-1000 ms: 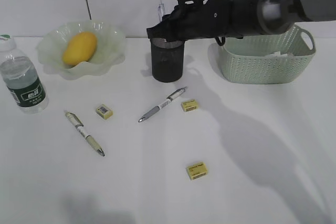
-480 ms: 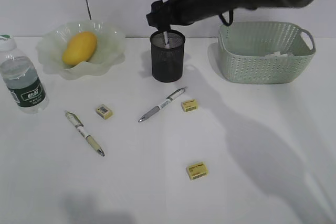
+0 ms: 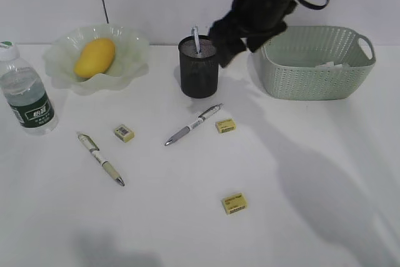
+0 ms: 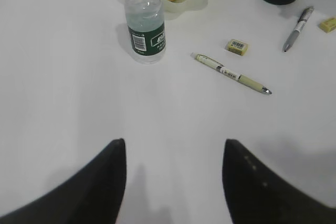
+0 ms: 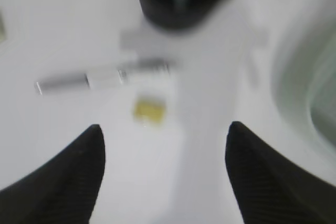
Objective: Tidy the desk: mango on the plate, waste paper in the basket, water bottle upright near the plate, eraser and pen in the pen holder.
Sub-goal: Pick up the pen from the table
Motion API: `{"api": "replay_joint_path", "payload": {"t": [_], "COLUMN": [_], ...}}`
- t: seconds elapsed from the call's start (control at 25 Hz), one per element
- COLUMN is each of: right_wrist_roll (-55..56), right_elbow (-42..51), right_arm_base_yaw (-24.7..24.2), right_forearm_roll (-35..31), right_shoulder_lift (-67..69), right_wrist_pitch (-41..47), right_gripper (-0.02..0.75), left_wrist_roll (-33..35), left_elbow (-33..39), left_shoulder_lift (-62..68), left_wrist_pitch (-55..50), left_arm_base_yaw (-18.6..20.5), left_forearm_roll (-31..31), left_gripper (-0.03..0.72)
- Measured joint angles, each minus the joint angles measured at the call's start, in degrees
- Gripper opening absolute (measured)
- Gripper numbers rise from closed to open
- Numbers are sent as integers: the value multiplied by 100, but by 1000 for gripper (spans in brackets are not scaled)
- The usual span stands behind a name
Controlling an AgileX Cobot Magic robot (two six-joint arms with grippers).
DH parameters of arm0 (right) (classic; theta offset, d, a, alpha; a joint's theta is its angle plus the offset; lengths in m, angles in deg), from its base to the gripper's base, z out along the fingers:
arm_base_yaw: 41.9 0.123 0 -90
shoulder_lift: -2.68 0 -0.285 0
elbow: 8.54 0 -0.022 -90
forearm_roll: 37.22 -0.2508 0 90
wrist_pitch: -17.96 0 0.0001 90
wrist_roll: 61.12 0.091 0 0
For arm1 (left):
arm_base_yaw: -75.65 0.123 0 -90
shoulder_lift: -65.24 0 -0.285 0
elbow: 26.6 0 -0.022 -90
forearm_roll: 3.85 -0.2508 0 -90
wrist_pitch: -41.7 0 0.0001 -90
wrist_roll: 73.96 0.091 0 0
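Beside the pen holder [image 3: 199, 67] — right pincer [image 5: 165, 145] spread, empty; pen [image 3: 193, 124], eraser [image 3: 225, 125] just below.

The front of the table [image 3: 312, 217] lies bare except for 1 yellow eraser [image 3: 234, 203]. Mid-table, 2 pens [image 3: 100, 158] [image 3: 194, 124] and 2 more erasers [image 3: 124, 132] [image 3: 225, 125] lie well apart, with room between them. At the back, the right arm [image 3: 262, 4] hangs over the gap between pen holder [image 3: 199, 68] and basket [image 3: 315, 62].
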Motion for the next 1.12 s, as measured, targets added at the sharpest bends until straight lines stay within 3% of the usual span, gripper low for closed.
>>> {"api": "replay_joint_path", "payload": {"t": [0.24, 0.52, 0.72, 1.12], "right_wrist_roll": [208, 274, 346, 598], "right_elbow": [-18, 340, 1251, 3939], "right_arm_base_yaw": [0, 0, 0, 0], "right_forearm_roll": [352, 394, 394, 394], "right_shoulder_lift": [-357, -1270, -2278, -4384], "right_wrist_pitch": [1300, 1493, 1465, 775], "right_gripper": [550, 531, 529, 529], "left_wrist_roll": [0, 0, 0, 0], "left_elbow": [0, 0, 0, 0], "left_shoulder_lift": [0, 0, 0, 0], "left_wrist_pitch": [0, 0, 0, 0], "left_arm_base_yaw": [0, 0, 0, 0], "left_forearm_roll": [0, 0, 0, 0], "left_gripper": [444, 444, 444, 444]}}
